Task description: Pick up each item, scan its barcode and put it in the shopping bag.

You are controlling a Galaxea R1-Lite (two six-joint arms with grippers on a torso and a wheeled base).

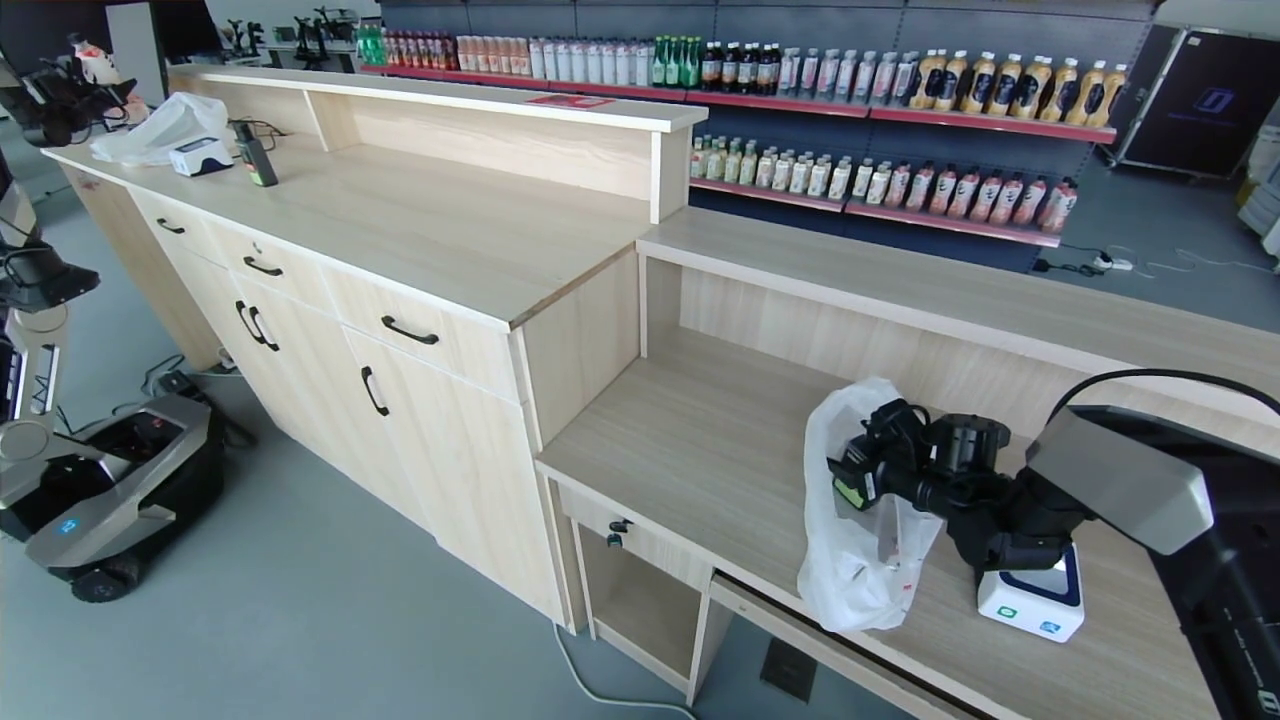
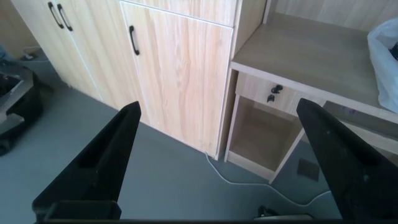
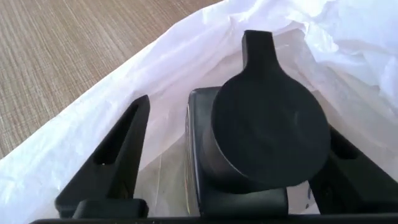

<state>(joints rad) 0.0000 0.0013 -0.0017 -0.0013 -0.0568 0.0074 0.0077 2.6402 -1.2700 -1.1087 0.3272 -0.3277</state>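
The white plastic shopping bag (image 1: pixel 850 570) stands on the low counter (image 1: pixel 700 440). My right gripper (image 1: pixel 858 472) is at the bag's mouth. In the right wrist view the right gripper (image 3: pixel 239 118) is open, and a black item with a round top (image 3: pixel 267 137) sits between its fingers inside the bag (image 3: pixel 174 68). One finger (image 3: pixel 118 162) stands clear of the item with bag film showing in the gap. My left gripper (image 2: pixel 219 107) hangs open and holds nothing, above the grey floor in front of the cabinet doors (image 2: pixel 180 68).
A white scanner box (image 1: pixel 1030 598) sits on the low counter right of the bag, under my right arm. The higher counter (image 1: pixel 420 220) to the left carries another bag, a small box and a black device at its far end. Drink shelves (image 1: pixel 880 120) stand behind.
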